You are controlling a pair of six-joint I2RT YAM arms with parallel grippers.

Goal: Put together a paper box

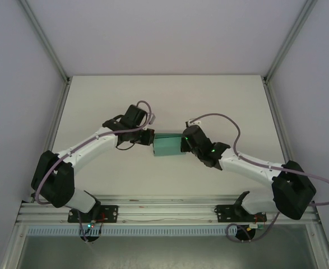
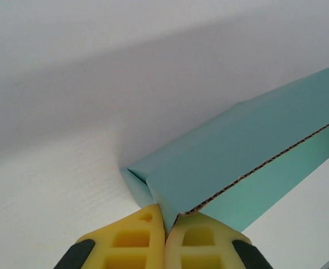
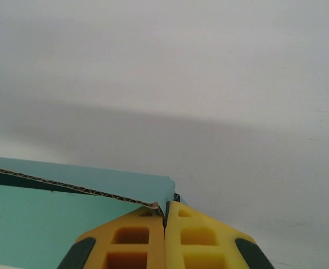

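Tabletop (image 1: 170,95), pale and matte, spreads between grey side walls (image 1: 18,84), with an aluminium rail (image 1: 164,210) running along its near edge. From that rail the left arm (image 1: 80,151) and the right arm (image 1: 254,165), both white with black joints, reach inward toward each other and meet near the middle of the table.

Between them sits the paper box (image 1: 167,145), a teal-green piece of folded card at the table's centre. In the top view the left gripper (image 1: 148,137) is at its left end and the right gripper (image 1: 184,144) at its right end.

From the left wrist, the paper box (image 2: 237,151) stretches away to the upper right, its brown corrugated edge showing. The left gripper (image 2: 165,224) is pinched together on the near corner, with the card running in between the yellow pads (image 2: 130,241).

From the right wrist, the paper box (image 3: 52,224) lies to the lower left. The right gripper (image 3: 165,216) is likewise pressed closed on a corner of the card, whose corrugated edge ends at its yellow fingertips (image 3: 130,235).
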